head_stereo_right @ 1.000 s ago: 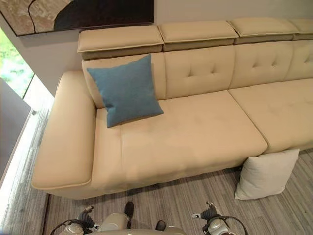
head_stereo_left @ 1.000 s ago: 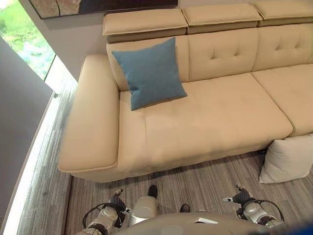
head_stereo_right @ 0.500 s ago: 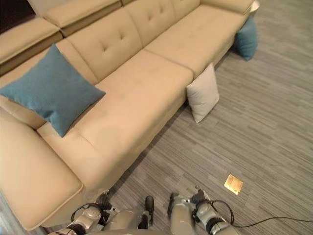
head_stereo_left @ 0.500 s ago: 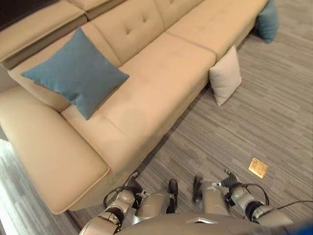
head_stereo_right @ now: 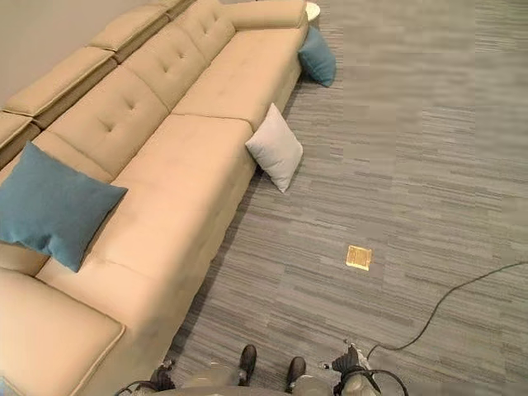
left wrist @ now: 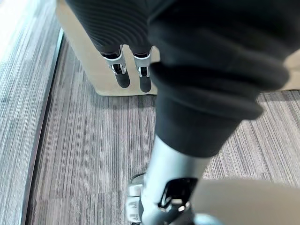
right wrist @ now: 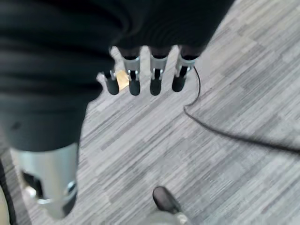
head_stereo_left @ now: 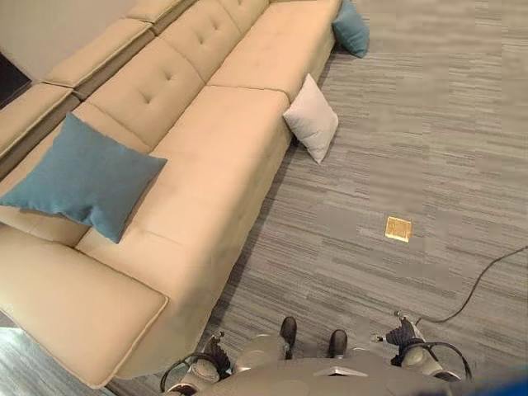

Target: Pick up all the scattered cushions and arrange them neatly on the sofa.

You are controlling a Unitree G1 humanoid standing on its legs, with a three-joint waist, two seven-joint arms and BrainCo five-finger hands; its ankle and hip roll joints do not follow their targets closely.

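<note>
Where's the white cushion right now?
The white cushion stands on the floor, leaning against the front of the sofa about midway along it, in the eye views; a teal cushion lies farther along.

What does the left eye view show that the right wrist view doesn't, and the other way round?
The left eye view adds the beige sofa, a blue cushion leaning on its backrest, a white cushion on the floor propped against the sofa's front, and a second blue cushion on the floor by the far end. The right wrist view adds the right hand up close, fingers straight, holding nothing. Both share the grey striped floor. The brass floor plate may be the yellowish patch behind the fingers.
</note>
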